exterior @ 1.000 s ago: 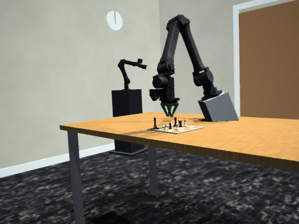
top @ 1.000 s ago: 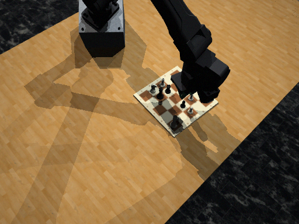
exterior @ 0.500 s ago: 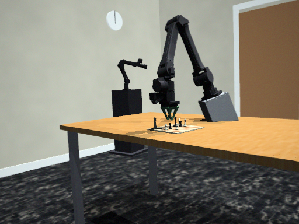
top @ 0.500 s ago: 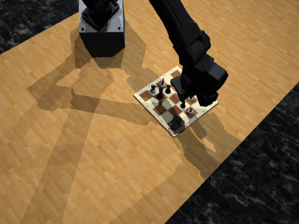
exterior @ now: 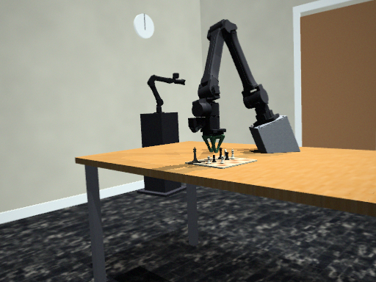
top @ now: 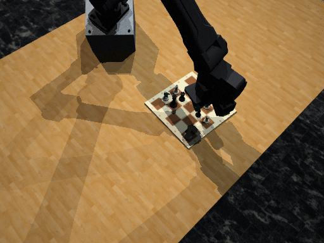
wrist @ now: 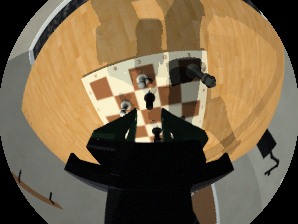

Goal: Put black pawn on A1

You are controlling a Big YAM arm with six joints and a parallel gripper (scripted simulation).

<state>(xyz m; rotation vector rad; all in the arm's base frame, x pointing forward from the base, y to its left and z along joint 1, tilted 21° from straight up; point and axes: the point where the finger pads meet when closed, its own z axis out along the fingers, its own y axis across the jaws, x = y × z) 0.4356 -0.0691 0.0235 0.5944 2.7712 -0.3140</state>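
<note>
Place: office-like room | wall clock (exterior: 143, 26) | door (exterior: 338, 77) | dark carpet (exterior: 257, 242) | wooden table (exterior: 312, 176)

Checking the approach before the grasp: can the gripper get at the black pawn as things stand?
Probably yes. The gripper hangs right above the black pawn, fingers open and empty. A white piece stands close beside it, so clearance looks tight.

From above, the arm (top: 209, 54) covers the tool and part of the board (top: 158, 109), and its upper links run off the top edge. The board's edge letters and digits are too small to read in any view. In the wrist view the tool's body (wrist: 149, 189) blocks the near squares, and the tabletop (exterior: 330, 176) is cut off at the right in the exterior view.
</note>
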